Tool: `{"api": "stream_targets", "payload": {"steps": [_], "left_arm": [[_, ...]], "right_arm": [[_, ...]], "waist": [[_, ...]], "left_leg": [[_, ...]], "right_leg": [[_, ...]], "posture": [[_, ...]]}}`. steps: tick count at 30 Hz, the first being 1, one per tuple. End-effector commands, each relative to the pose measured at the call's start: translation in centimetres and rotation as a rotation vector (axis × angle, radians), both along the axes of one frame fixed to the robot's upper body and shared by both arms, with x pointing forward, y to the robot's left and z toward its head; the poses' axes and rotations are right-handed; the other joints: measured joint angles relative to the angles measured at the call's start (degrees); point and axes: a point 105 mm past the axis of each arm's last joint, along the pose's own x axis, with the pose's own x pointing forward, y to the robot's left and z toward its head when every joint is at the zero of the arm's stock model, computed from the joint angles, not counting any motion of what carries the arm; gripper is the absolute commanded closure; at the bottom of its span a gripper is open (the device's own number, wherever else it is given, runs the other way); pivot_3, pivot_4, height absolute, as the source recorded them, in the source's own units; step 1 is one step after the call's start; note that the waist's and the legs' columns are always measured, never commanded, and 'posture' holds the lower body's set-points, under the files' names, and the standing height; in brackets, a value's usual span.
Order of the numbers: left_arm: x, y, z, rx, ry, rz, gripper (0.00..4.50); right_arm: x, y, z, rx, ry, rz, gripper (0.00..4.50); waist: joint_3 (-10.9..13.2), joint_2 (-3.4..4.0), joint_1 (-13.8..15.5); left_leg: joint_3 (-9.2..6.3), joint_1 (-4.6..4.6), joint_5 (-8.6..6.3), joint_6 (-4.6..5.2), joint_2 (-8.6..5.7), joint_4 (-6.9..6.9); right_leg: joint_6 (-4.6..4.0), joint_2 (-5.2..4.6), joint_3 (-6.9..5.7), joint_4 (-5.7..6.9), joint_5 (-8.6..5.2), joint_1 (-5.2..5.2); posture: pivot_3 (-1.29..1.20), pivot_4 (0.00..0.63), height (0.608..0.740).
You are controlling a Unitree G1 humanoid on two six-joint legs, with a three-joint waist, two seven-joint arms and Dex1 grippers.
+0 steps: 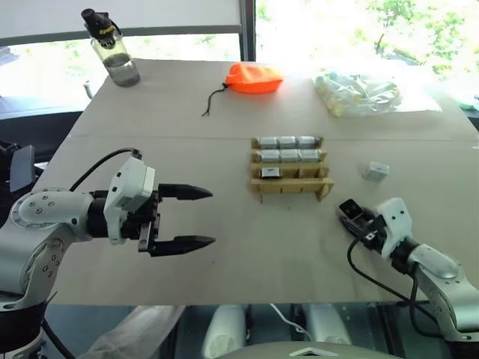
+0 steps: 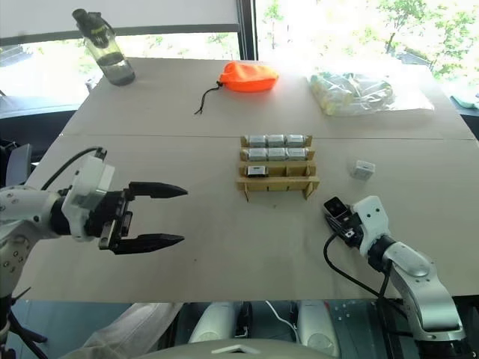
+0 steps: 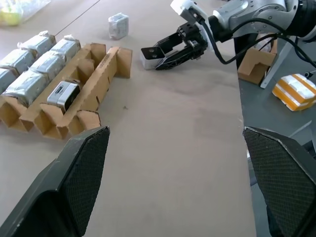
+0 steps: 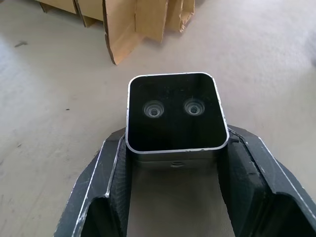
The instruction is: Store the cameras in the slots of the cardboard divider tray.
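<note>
The cardboard divider tray [image 1: 293,188] lies mid-table. Its two far rows hold several wrapped silver cameras [image 1: 288,141], and one more camera [image 1: 269,173] with a black face sits in the left slot of the third row. The rest of that row is empty. A loose camera [image 1: 376,171] rests on the table to the tray's right. My right gripper [image 1: 350,215] hovers low, near and right of the tray, shut on a camera [image 4: 175,116] whose black two-lens face points back toward the wrist. My left gripper [image 1: 213,217] hangs open and empty above the table, left of the tray.
An orange drawstring pouch [image 1: 254,78] and a clear bag of pale rolls [image 1: 359,93] lie at the table's far side. A water bottle [image 1: 112,48] stands at the far left corner. The table's near edge runs just below both arms.
</note>
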Motion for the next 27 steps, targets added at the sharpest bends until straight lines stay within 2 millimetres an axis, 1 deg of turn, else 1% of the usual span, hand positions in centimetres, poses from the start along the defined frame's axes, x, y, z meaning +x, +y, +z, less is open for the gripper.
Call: {"api": "stream_targets", "payload": {"steps": [1, 2, 4, 5, 6, 8, 13, 14, 16, 19, 23, 27], "left_arm": [[0.2, -0.2, 0.5, 0.001, -0.021, -0.031, 0.0], [0.8, -0.3, 0.4, 0.001, -0.024, -0.022, 0.0], [2.2, -1.4, 0.4, -0.034, -0.017, -0.032, 0.0], [2.3, -2.1, 0.3, -0.045, -0.004, -0.072, 0.0], [2.4, -2.5, 0.3, -0.052, 0.006, -0.102, 0.0], [3.2, -3.7, 0.1, -0.061, 0.025, -0.139, 0.0], [6.8, -6.8, 0.7, -0.153, 0.047, -0.134, 0.0], [7.5, -7.4, 0.7, -0.168, 0.069, -0.125, 0.0], [8.5, -8.3, 0.6, -0.175, 0.088, -0.116, 0.0], [9.2, -9.2, 0.1, -0.159, 0.155, -0.141, 0.0], [9.8, -9.3, -0.4, -0.128, 0.193, -0.133, 0.0], [9.9, -9.3, -0.4, -0.119, 0.203, -0.146, 0.0]], "right_arm": [[0.1, 0.5, 2.2, -0.049, -0.11, 0.079, 2.62], [0.4, 0.3, 2.9, -0.077, -0.146, 0.096, 2.62], [1.0, 0.9, 5.3, -0.238, -0.288, 0.222, 2.62], [1.2, 1.3, 6.2, -0.32, -0.356, 0.28, 2.62], [1.4, 1.6, 6.7, -0.369, -0.395, 0.315, 2.62], [1.8, 2.9, 8.0, -0.45, -0.511, 0.388, 2.62], [2.0, 7.4, 10.5, -0.632, -0.767, 0.593, 2.62], [1.9, 8.2, 10.7, -0.673, -0.82, 0.637, 2.62], [1.8, 9.2, 10.6, -0.74, -0.888, 0.696, 2.62], [2.0, 10.2, 10.3, -0.846, -1.001, 0.768, 2.62], [2.1, 10.8, 10.6, -0.878, -1.075, 0.791, 2.62], [2.0, 11.2, 10.7, -0.888, -1.108, 0.803, 2.62]], "waist": [[0.0, 0.0, -0.06], [0.0, 0.0, -0.07], [0.05, 0.09, 0.01], [0.07, 0.1, -0.04], [0.06, 0.08, -0.07], [-0.01, -0.03, -0.17], [-0.02, -0.08, -0.08], [-0.02, -0.08, -0.08], [-0.02, -0.09, -0.09], [-0.02, -0.09, -0.11], [0.0, -0.09, -0.12], [0.0, -0.09, -0.13]], "left_leg": [[0.0, 0.0, 0.0, 0.0, 0.0, 0.0], [0.01, 0.01, 0.0, 0.0, 0.0, 0.0], [0.0, 0.0, 0.0, 0.0, 0.0, 0.0], [0.04, 0.02, 0.0, 0.01, -0.04, 0.01], [0.08, 0.0, 0.0, 0.01, -0.05, 0.01], [0.09, 0.03, 0.0, 0.02, -0.06, 0.03], [-0.02, -0.05, 0.03, -0.03, -0.04, 0.02], [-0.02, -0.11, 0.03, -0.03, -0.04, 0.02], [0.02, -0.16, 0.03, -0.03, -0.05, 0.03], [0.07, -0.2, 0.02, -0.03, -0.08, 0.04], [0.06, -0.2, 0.03, -0.03, -0.05, 0.03], [0.07, -0.17, 0.03, -0.05, -0.03, 0.05]], "right_leg": [[0.0, 0.0, 0.0, 0.0, 0.0, 0.0], [0.02, 0.0, 0.01, 0.0, 0.01, 0.01], [0.13, 0.02, 0.0, 0.0, 0.08, -0.01], [0.16, 0.01, 0.03, 0.0, 0.07, 0.0], [0.18, 0.01, 0.06, -0.01, 0.06, -0.01], [0.32, 0.05, 0.07, -0.01, -0.01, 0.01], [0.12, 0.32, 0.04, -0.02, 0.11, -0.05], [0.12, 0.32, 0.02, -0.06, 0.11, -0.08], [0.12, 0.31, 0.05, -0.07, 0.12, -0.1], [0.14, 0.25, 0.06, -0.15, 0.12, -0.11], [0.14, 0.25, 0.05, -0.14, 0.11, -0.13], [0.14, 0.25, 0.05, -0.07, 0.11, -0.13]], "posture": [[0.0, 0.15, 0.74], [0.0, 0.15, 0.74], [0.0, 0.15, 0.74], [0.0, 0.15, 0.74], [0.0, 0.15, 0.74], [0.0, 0.15, 0.74], [0.0, 0.15, 0.74], [0.0, 0.15, 0.74], [0.0, 0.15, 0.74], [0.0, 0.15, 0.74], [0.0, 0.15, 0.74], [0.0, 0.15, 0.74]]}}
